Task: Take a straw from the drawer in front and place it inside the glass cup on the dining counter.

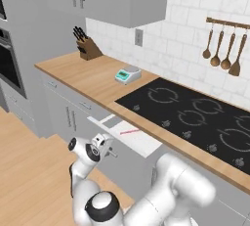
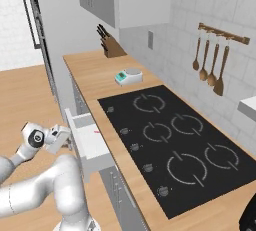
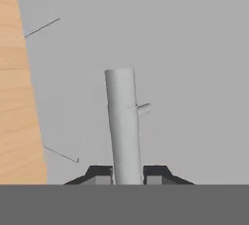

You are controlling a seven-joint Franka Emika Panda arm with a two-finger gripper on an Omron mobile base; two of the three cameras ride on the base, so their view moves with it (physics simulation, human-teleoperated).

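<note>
Grey metal, the bar handle (image 3: 123,126) of the drawer (image 1: 128,137) stands between the 2 dark fingertips (image 3: 99,174) in the hand view, and the gripper (image 3: 127,176) is pinched on it. From the left base view the gripper (image 1: 108,147) sits at the drawer's front edge, with the drawer pulled out from under the wooden worktop (image 1: 93,76). Inside the drawer, on its white floor, lies the straw (image 1: 129,132), thin and red-pink, apart from the gripper and nearer the worktop edge. In the right base view the straw (image 2: 96,131) shows as a short red mark in the drawer (image 2: 90,145). On the worktop beside the drawer is a black cooktop (image 1: 195,117); farther along it stand a small kitchen scale (image 1: 128,75) and a knife block (image 1: 87,46).
</note>
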